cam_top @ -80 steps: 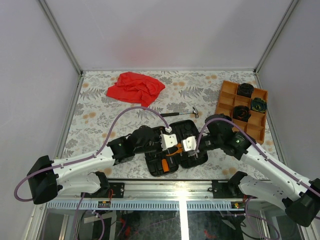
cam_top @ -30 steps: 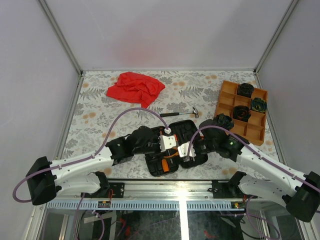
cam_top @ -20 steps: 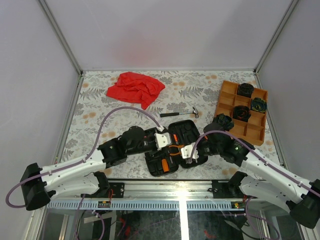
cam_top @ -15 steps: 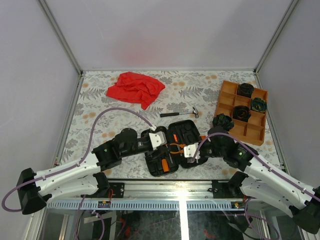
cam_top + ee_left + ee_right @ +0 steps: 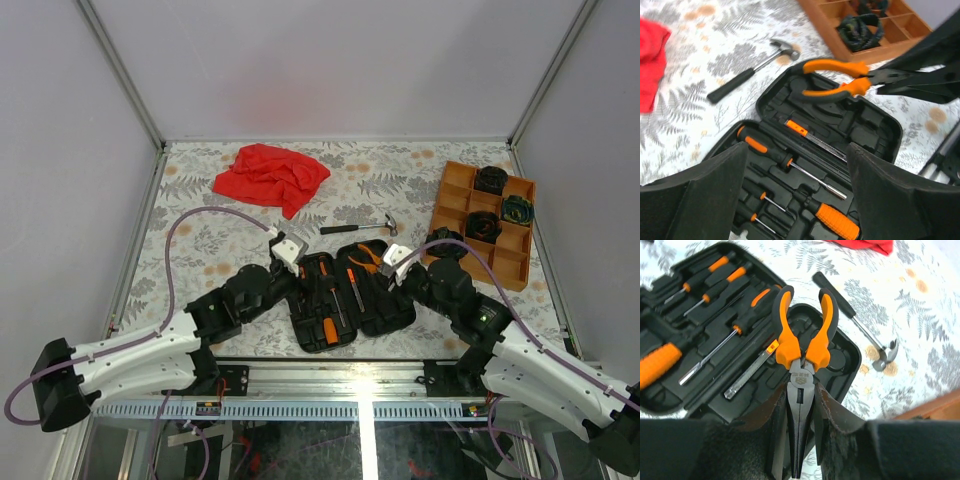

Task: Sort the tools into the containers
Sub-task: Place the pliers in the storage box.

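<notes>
The table (image 5: 190,210) wears a pale covering printed with grey ferns and small orange blotches. Plain light walls (image 5: 330,60) close it in on three sides, with metal posts at the far corners. A crumpled red cloth (image 5: 270,175) lies near the far edge, left of the middle.

The case (image 5: 385,305) lies open and flat by the middle of the near edge, both black halves facing up. Its left half holds several screwdrivers (image 5: 765,150) with orange-and-black handles, lying side by side in moulded slots. A thicker tool with a ribbed orange handle (image 5: 837,220) sits closest to the near edge.

The hammer (image 5: 358,229), black-handled with a steel head, lies on the table just beyond the case, apart from it.

The orange tray (image 5: 458,182) stands along the right edge towards the far corner. Dark coiled bundles (image 5: 490,180) fill four of its square compartments, one of them greenish (image 5: 517,210).

The right gripper (image 5: 801,395) is clamped on the steel nose of the pliers (image 5: 800,347). Their curved orange handles point away from it over the right half of the case, and they are held above it, not in a slot.

The left gripper (image 5: 796,150) hangs over the left half of the case with its jaws spread wide and nothing between them.
</notes>
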